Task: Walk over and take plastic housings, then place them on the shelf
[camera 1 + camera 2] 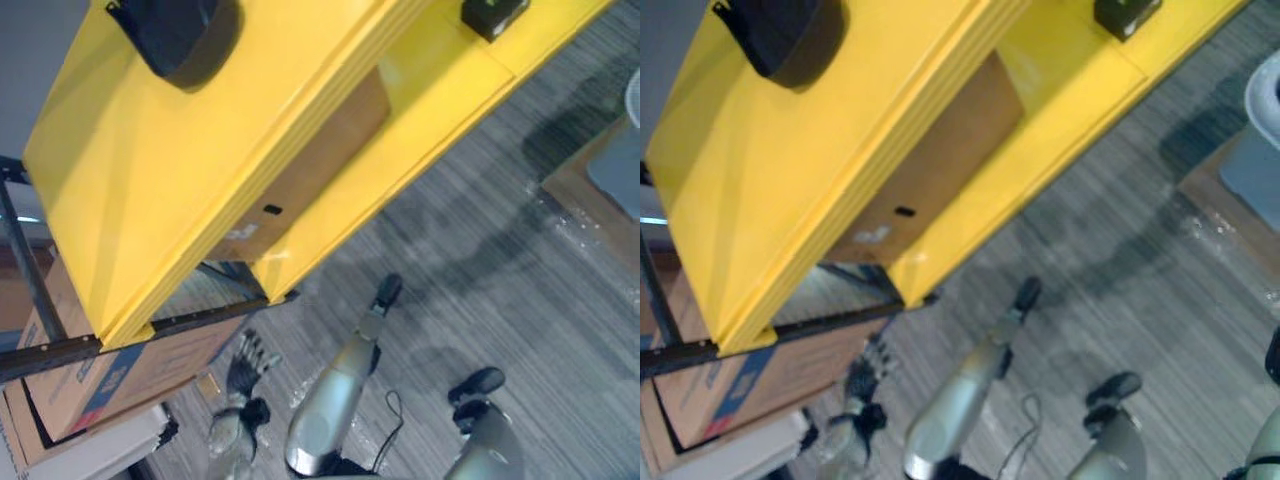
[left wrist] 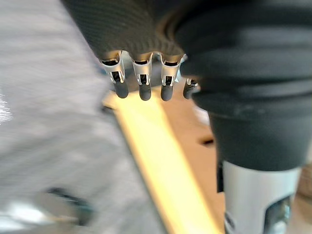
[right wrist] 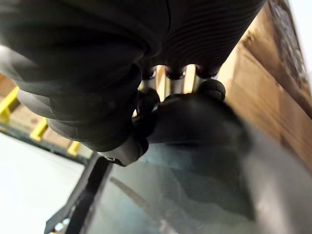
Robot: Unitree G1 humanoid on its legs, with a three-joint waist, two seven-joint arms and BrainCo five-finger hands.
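Partway done, by the look of it. The yellow shelf (image 1: 150, 200) already has a dark rounded housing (image 1: 185, 35) lying on its top board. A second dark piece (image 1: 493, 15) sits on a lower board, cut off by the frame edge, so what it is stays unclear.

The right hand (image 3: 185, 44) has its fingers curled round a dark held part (image 3: 195, 122), probably another housing waiting to be placed. Its outline is hard to make out, and where this hand is relative to the shelf cannot be told.

The left hand (image 1: 245, 368) hangs low near the shelf's bottom corner, fingers straight and loose, holding nothing.

A brown box (image 1: 330, 150) sits inside the shelf under the top board. A printed carton (image 1: 100, 380) is below on the floor side, partly hidden by a dark bar (image 1: 130, 335).

Left to do, if that reading holds: lift the held part onto a board and let go. Where the housings are picked up from is out of frame, so any remaining count is unknown.
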